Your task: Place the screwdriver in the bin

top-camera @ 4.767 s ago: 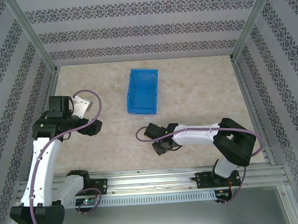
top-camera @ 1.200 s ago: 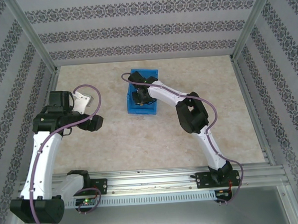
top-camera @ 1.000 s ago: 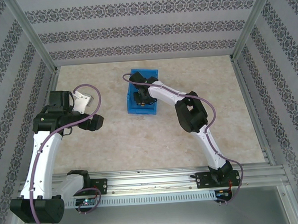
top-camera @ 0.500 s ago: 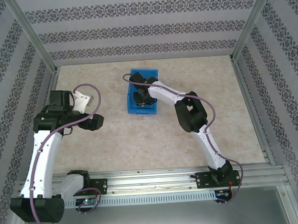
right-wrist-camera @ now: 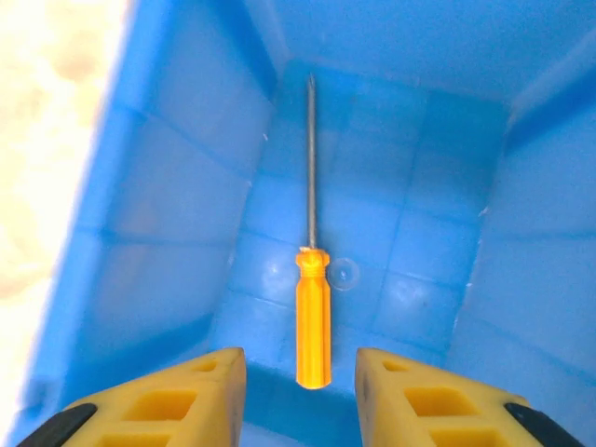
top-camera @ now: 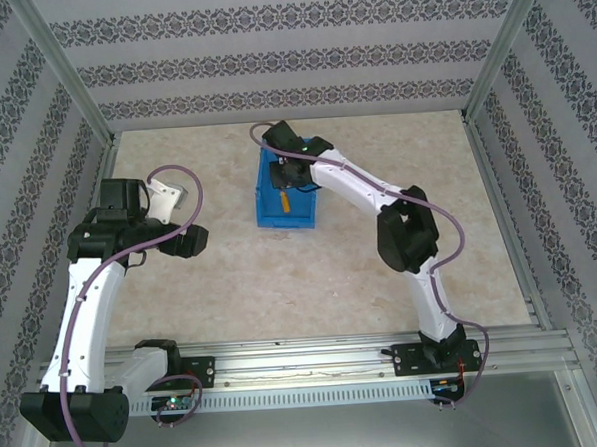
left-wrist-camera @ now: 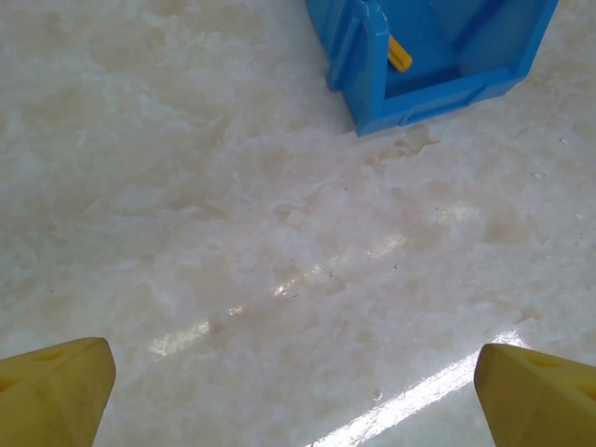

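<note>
**Clearances.** The bin [top-camera: 281, 218] stands on the table [top-camera: 282, 284] toward the far edge, slightly left of centre and well apart from the other edges. Bare table surrounds it on the left, right and near sides. The left arm is folded by the left edge. The right arm reaches diagonally from the near right corner to the bin. An aluminium rail [top-camera: 306, 358] runs along the near edge.

**Right gripper** [right-wrist-camera: 298, 372]. It hangs over the far end of the bin, looking down into it. The jaws are parted wider than the handle below them and grip nothing.

**Left gripper** [left-wrist-camera: 298, 396]. It is held above bare table to the left of the bin. The fingertips [left-wrist-camera: 56, 391] are spread to opposite corners of the wrist view, with nothing between them.

**Screwdriver** [right-wrist-camera: 313, 289]. It lies flat on the bin floor along the bin's length, the shaft tip pointing at an end wall and the handle end nearest the right fingers. From the left wrist, a sliver of the handle shows over the bin wall.

**Materials.**
- The bin is glossy blue plastic with upright ribbed walls, a floor moulded in squares and a small round mark beside the handle.
- The screwdriver has a smooth orange handle and a thin silver shaft.
- The table is pale, marbled and reflective.
- The finger pads are yellow.
</note>
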